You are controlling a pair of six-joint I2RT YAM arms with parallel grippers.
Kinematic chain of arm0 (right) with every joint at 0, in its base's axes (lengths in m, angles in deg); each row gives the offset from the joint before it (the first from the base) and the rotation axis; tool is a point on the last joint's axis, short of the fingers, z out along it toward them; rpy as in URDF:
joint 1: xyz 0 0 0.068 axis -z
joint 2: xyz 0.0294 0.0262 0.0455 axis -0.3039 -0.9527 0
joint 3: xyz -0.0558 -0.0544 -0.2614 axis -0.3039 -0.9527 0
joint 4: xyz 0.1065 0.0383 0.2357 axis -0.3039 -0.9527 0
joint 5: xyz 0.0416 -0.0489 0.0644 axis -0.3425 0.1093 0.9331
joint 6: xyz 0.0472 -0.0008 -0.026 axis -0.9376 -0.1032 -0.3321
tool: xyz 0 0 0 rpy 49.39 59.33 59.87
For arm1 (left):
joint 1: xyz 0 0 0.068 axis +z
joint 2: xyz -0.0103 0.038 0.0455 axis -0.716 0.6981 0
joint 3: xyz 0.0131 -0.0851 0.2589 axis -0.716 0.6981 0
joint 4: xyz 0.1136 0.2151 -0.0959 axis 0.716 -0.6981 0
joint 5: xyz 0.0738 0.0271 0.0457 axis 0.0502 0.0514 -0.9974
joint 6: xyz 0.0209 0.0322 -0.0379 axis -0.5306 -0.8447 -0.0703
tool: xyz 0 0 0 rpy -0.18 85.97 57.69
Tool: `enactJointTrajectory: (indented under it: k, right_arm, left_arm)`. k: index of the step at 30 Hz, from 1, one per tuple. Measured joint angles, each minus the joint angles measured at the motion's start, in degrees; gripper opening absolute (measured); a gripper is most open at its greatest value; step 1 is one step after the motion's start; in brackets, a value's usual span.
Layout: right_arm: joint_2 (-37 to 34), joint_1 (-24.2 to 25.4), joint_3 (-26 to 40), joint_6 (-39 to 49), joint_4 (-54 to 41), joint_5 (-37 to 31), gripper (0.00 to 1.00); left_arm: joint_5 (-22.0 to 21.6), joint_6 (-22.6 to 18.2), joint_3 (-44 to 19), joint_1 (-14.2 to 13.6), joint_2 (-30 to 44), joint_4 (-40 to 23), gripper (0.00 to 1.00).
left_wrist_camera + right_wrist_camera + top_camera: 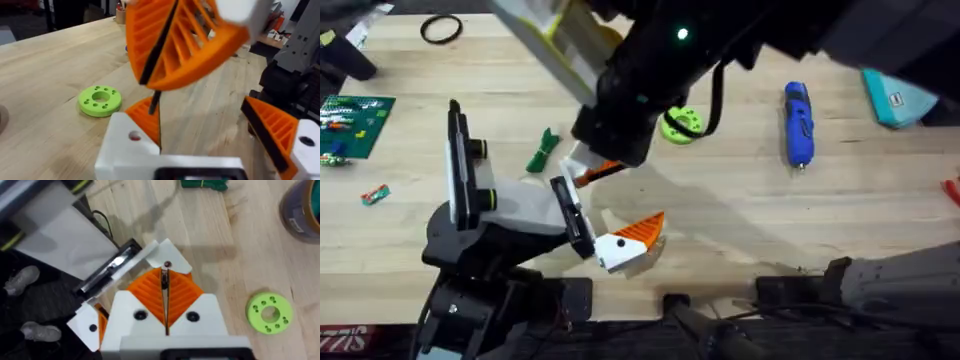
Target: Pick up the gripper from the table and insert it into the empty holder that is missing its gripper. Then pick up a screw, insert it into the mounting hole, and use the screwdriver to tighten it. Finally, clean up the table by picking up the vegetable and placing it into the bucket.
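The right gripper (165, 282) is closed, its pads pressed together just beside the holder (572, 215). The gripper (632, 240) sits at the holder's end on the table (740, 220), seemingly mounted. The right gripper seems to pinch something thin and dark; the screwdriver (798, 122) and the vegetable (543, 150) lie apart.

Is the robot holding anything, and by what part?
The right end effector seems to pinch a small dark screw at its fingertips; which part is hidden.
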Motion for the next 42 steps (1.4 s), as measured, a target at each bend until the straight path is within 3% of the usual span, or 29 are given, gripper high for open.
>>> enactJointTrajectory:
  k: [9, 22, 42]
  right_arm:
    - [-0.23, -4.48, 0.0, -1.09, 1.53, -5.04, 0.006]
    - [-0.83, -4.62, 0.0, -1.99, 1.83, -10.4, 0.006]
    - [-3.23, -4.62, 0.0, -2.36, 2.03, -9.12, 0.006]
  left_arm:
    - [0.0, 0.0, 0.0, 0.0, 0.0, 0.0, 0.986]
    - [0.0, 0.0, 0.0, 0.0, -0.02, 0.0, 0.986]
    - [-0.04, 0.28, 0.0, 0.0, 0.0, 0.0, 0.986]
